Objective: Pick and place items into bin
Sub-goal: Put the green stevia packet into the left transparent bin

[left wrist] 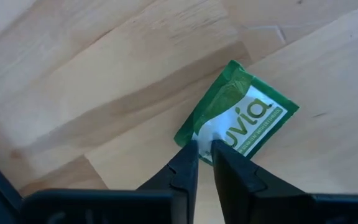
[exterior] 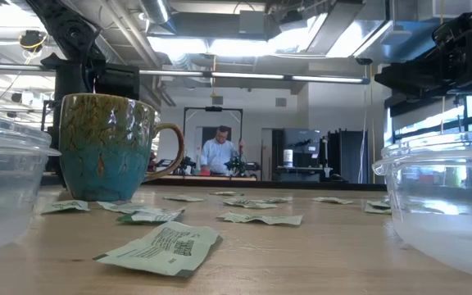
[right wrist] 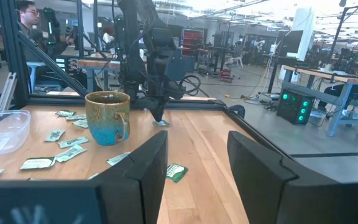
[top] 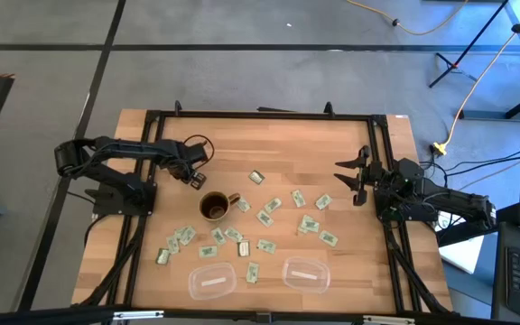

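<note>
Just beside the mug (top: 215, 207), left tool (left wrist: 204, 155) pinches a packet (left wrist: 241, 115)

Robotics lab, open hall with workbenches (right wrist: 107, 62), other robot rigs (exterior: 236, 164), strip lights (exterior: 252, 78), floor cables (top: 463, 90)

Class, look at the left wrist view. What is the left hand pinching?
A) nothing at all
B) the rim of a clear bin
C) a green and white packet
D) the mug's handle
C: the left hand is closed on the edge of a green and white packet lying on the wooden table.
</note>
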You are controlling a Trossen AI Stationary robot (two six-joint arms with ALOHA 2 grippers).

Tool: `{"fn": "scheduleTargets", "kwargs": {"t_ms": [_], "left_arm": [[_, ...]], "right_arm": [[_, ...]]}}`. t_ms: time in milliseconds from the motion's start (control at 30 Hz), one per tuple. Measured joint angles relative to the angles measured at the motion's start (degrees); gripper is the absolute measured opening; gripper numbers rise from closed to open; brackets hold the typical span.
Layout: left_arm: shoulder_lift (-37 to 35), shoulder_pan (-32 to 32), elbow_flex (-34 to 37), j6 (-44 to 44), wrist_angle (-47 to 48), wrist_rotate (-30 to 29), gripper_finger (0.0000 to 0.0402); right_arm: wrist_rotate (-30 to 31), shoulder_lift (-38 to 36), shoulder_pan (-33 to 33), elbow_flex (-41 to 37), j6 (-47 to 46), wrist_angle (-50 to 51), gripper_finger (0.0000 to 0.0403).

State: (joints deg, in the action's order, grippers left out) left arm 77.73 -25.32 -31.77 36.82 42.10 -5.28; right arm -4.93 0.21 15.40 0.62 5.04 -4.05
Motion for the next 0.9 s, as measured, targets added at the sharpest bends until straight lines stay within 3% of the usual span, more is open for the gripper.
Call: {"fn": "scheduleTargets", "kwargs": {"t_ms": [233,367,700,900], "left_arm": [[0.00,0.02,0.00,1.21,-0.13,0.34,0.0008],[0.00,0.04,0.00,-3.29,-0.11,0.42,0.0006],[0.02,0.00,0.04,-3.42,0.12,-0.70,0.0083],[0.93,-0.67,-0.05,-0.56,-0.41,1.78,0.0099]], "right_arm": [[0.00,0.00,0.00,0.02,0.00,0.01,0.0171],[0.00,0.00,0.02,0.02,0.00,0.02,0.0171],[0.00,0.00,0.01,0.02,0.00,0.07,0.0171],[0.00,0.00,0.01,0.02,0.00,0.07,0.0171]]}}
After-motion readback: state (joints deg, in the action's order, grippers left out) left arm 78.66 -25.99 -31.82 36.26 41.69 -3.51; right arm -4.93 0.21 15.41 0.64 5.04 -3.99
